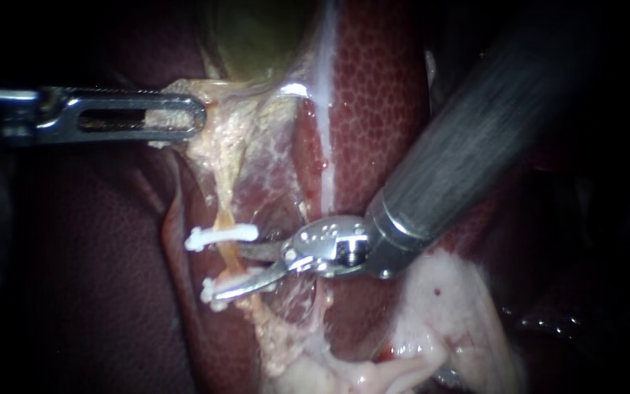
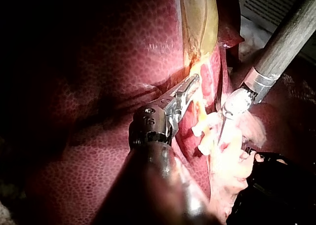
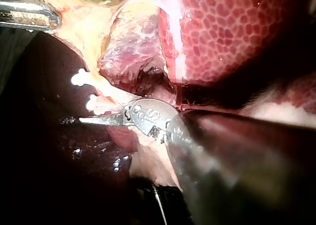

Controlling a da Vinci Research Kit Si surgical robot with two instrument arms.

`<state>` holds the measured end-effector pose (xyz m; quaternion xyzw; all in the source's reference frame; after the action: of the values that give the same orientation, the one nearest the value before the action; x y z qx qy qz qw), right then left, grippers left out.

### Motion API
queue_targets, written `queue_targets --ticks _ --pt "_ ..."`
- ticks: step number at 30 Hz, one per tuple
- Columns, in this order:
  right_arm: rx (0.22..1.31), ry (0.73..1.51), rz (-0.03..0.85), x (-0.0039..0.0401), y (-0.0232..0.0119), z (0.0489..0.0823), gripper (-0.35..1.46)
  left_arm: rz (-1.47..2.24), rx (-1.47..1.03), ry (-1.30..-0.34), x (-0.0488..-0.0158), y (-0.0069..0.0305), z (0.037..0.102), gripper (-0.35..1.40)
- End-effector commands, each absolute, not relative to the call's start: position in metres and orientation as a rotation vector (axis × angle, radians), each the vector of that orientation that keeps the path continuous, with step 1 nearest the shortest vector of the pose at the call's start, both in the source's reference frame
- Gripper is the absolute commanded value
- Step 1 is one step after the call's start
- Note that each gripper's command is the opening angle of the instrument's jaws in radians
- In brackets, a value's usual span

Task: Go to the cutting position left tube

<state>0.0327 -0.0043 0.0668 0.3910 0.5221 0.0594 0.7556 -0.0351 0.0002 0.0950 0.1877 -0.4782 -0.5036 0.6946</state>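
Note:
A thin yellowish tube [image 1: 229, 219] runs down from the gallbladder [image 1: 257, 36] and carries two white clips, an upper one [image 1: 220, 236] and a lower one [image 1: 216, 290]. My right instrument [image 1: 229, 271] comes in from the upper right. Its two blades stand open, one just below the upper clip, the other beside the lower clip, with the tube between them. My left instrument [image 1: 197, 117] is shut on pale tissue [image 1: 216, 102] below the gallbladder and holds it taut. The right wrist view shows both clips [image 3: 81, 78] just ahead of the blades [image 3: 96, 120].
Mottled red liver [image 1: 380, 95] lies behind and to the right of the tube. Darker liver [image 1: 74, 277] fills the left. A thin membrane [image 1: 271, 168] spreads beside the tube. Pale fatty tissue [image 1: 446, 306] lies under the right instrument's shaft [image 1: 475, 138].

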Motion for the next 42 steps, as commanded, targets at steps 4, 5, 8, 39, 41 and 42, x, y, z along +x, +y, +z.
queue_targets --ticks 4,5,8,39,41,42 --pt "0.867 1.135 0.141 0.0335 -0.0045 0.0670 1.33 -1.121 0.422 -1.069 -0.0353 0.0001 0.0951 -0.35" --pt "0.870 1.132 0.146 0.0336 -0.0045 0.0671 1.32 -1.122 0.422 -1.068 -0.0354 0.0001 0.0951 -0.35" --pt "0.880 1.140 0.168 0.0342 -0.0044 0.0671 1.32 -1.122 0.422 -1.068 -0.0354 0.0001 0.0951 -0.35" --pt "0.913 1.126 0.261 0.0362 -0.0040 0.0675 1.23 -1.120 0.423 -1.069 -0.0356 0.0001 0.0952 -0.35" --pt "0.913 1.126 0.261 0.0362 -0.0040 0.0675 1.23 -1.120 0.423 -1.069 -0.0356 0.0001 0.0952 -0.35" --pt "0.913 1.126 0.261 0.0362 -0.0040 0.0675 1.23 -1.120 0.423 -1.069 -0.0356 0.0001 0.0952 -0.35"
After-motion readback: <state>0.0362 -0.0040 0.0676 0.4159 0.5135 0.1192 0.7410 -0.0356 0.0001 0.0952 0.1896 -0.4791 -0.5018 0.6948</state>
